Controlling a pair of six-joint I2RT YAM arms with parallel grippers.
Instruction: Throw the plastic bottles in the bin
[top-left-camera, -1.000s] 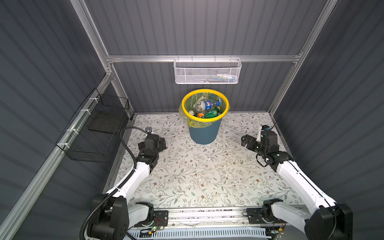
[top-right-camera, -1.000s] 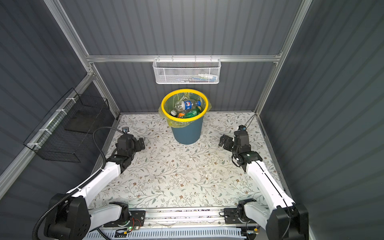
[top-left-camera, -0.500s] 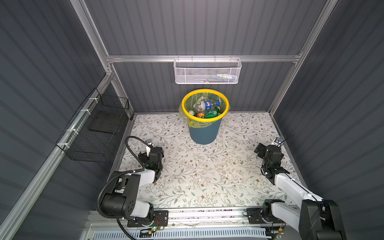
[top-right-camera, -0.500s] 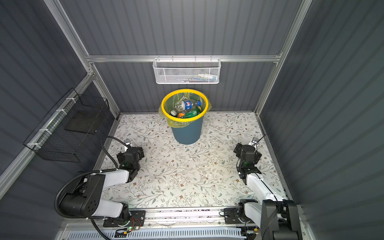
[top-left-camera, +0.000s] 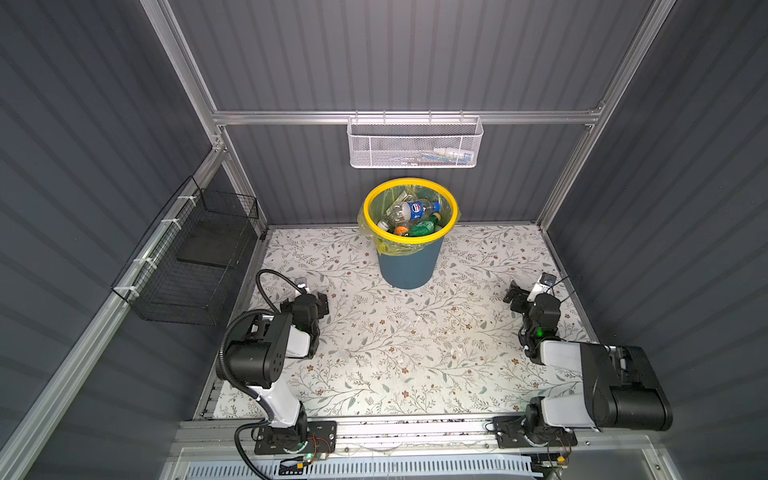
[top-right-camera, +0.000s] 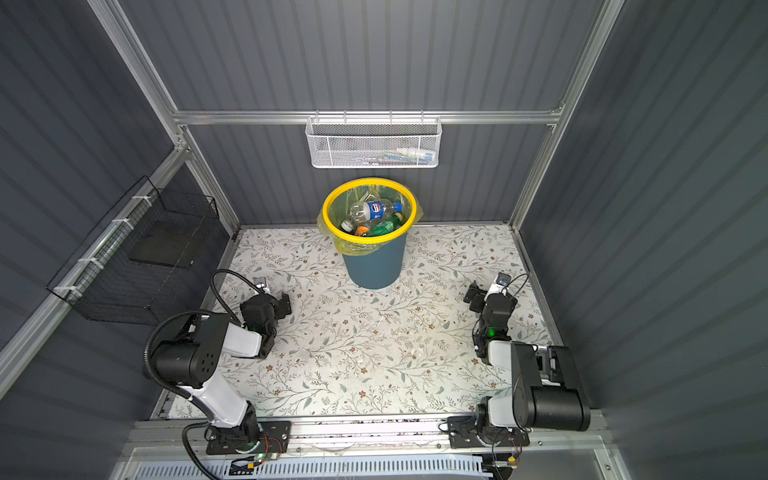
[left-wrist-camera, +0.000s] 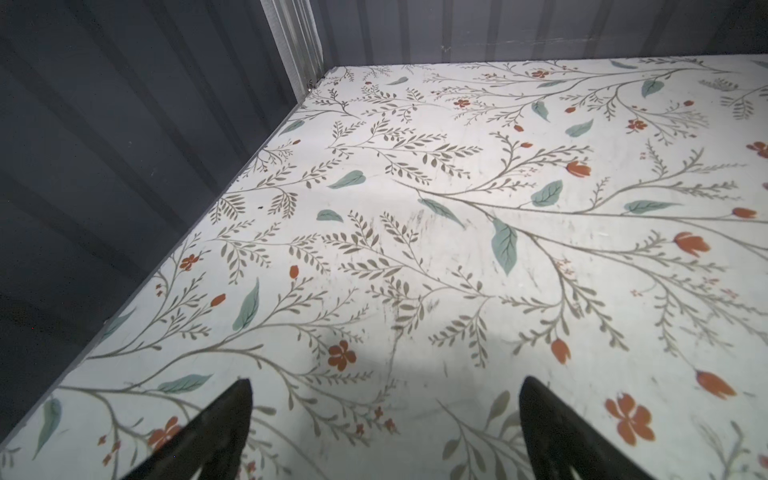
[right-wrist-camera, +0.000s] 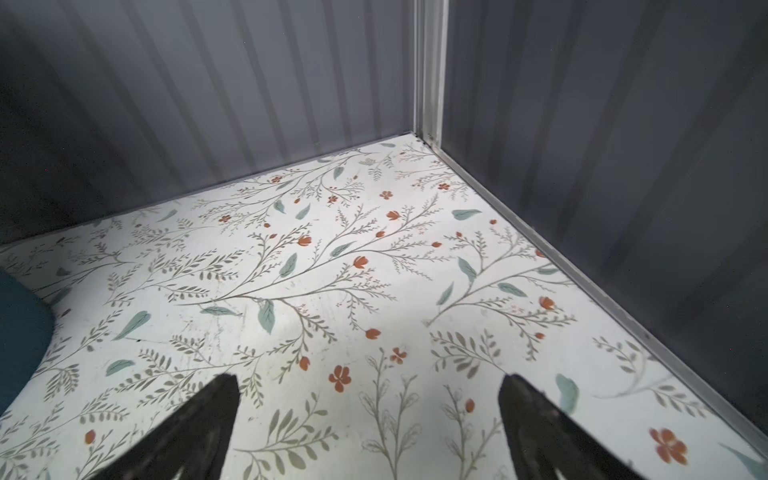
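Arms (top-left-camera: 257, 357) retracted; Pepsi bottle (top-left-camera: 415, 209) in bin (top-left-camera: 409, 266).

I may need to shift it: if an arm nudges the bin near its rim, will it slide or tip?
Likely tips before sliding: the bin is tall and narrows toward its base. Probably light, since only plastic bottles show inside. Its loose liner would likely crumple, giving poor purchase.

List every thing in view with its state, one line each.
Bin, upright, lined, partly full.
Bottles, lying inside the bin.
Left gripper, open, empty.
Right gripper, open, empty.
White basket, hanging, a few small items inside.
Black basket, hanging, contents unclear.
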